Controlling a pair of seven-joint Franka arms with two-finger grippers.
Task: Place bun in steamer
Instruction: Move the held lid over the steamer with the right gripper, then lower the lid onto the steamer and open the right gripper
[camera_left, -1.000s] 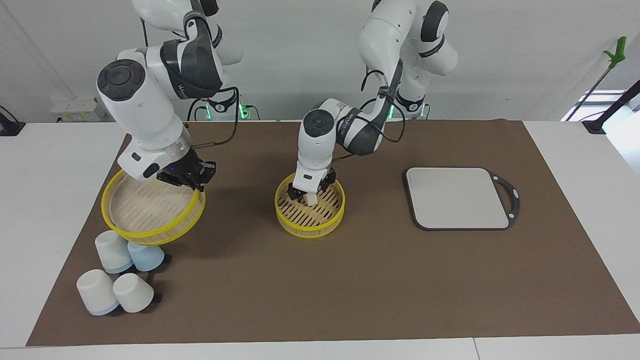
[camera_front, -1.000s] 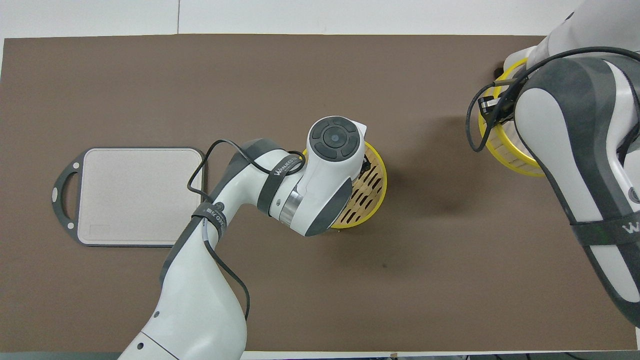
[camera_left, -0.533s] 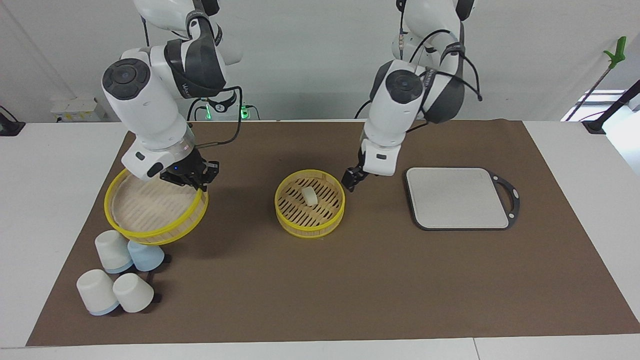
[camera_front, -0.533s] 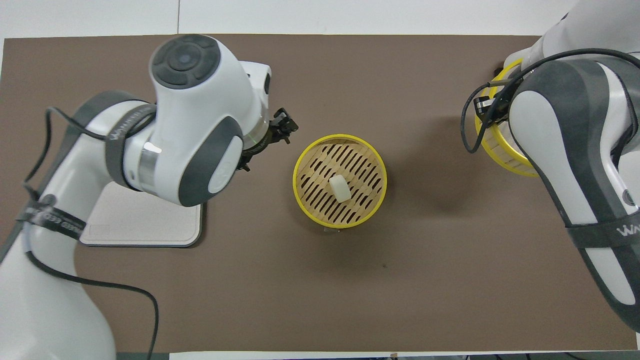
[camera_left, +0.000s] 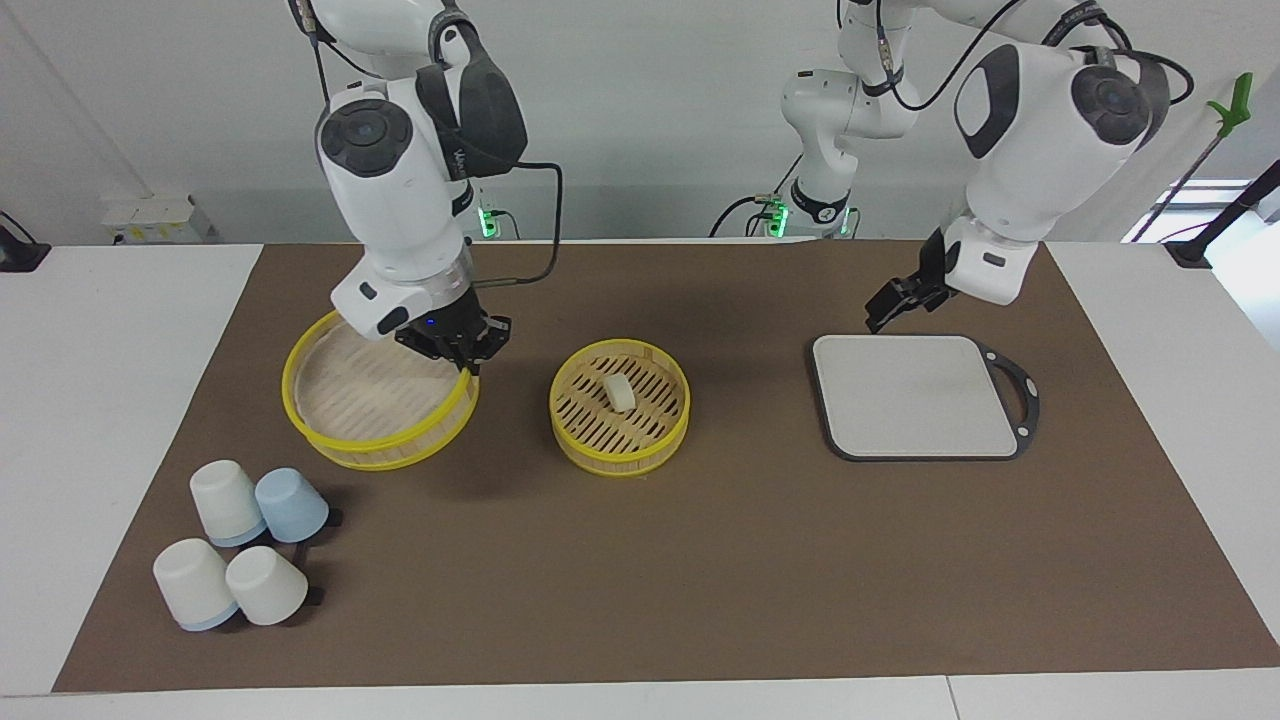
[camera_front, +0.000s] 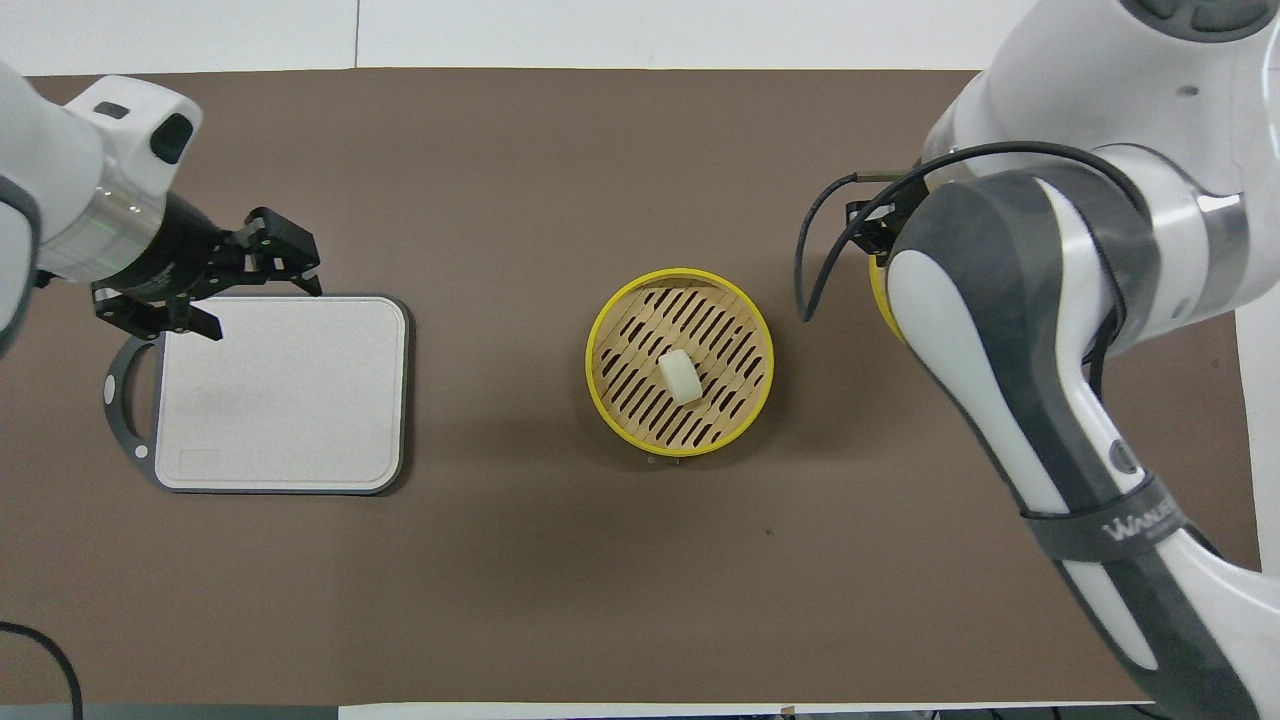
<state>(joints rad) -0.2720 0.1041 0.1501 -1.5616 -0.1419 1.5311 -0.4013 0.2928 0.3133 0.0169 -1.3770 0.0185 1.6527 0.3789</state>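
Observation:
The bun (camera_left: 620, 393) (camera_front: 681, 377), a small cream-white lump, lies on the slatted floor of the yellow-rimmed steamer (camera_left: 575, 432) (camera_front: 600, 330) in the middle of the mat. Nothing touches it. My left gripper (camera_left: 880, 315) (camera_front: 265, 310) hangs open and empty over the edge of the grey board farther from the robots. My right gripper (camera_left: 462, 360) is shut on the rim of a second yellow steamer tier (camera_left: 370, 400). It holds that tier tilted high above the mat, beside the steamer toward the right arm's end. In the overhead view the right arm hides nearly all of this tier.
A grey square board (camera_left: 915, 395) (camera_front: 285, 395) with a dark handle lies toward the left arm's end. Several upturned white and pale blue cups (camera_left: 240, 545) stand at the right arm's end, farther from the robots than the held tier.
The left gripper let go of the bun in the steamer, then rose and swung away over the board. The right gripper carried its tier sideways toward the steamer.

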